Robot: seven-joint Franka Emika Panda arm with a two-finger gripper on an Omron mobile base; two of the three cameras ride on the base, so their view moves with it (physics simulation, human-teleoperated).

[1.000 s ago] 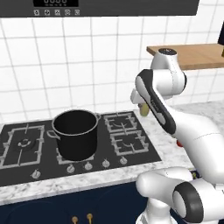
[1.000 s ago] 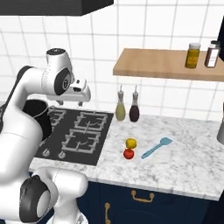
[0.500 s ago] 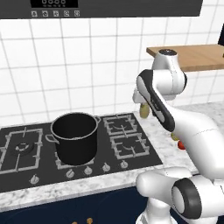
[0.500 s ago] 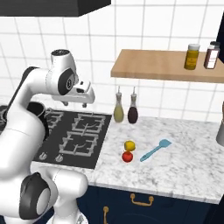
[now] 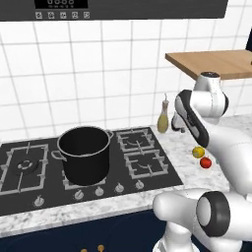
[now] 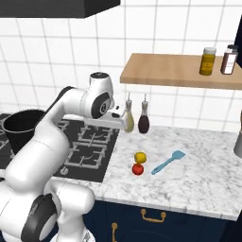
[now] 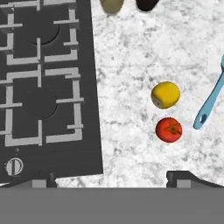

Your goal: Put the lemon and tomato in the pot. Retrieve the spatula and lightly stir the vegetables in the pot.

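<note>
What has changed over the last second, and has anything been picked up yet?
The arm has swung across toward the counter. Nothing taken: the pincer stays open above the counter. The lemon, tomato, spatula and pot lie as before.

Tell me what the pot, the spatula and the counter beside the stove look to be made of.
Pot: dark metal, probably coated; matte black wall with a brighter, shiny rim.
Spatula: likely plastic or silicone; uniform light blue, smooth, no grain or metallic glint.
Counter: marble-like stone, polished; white-grey with mottled veining. Since everything is rendered, these are looks only.
</note>
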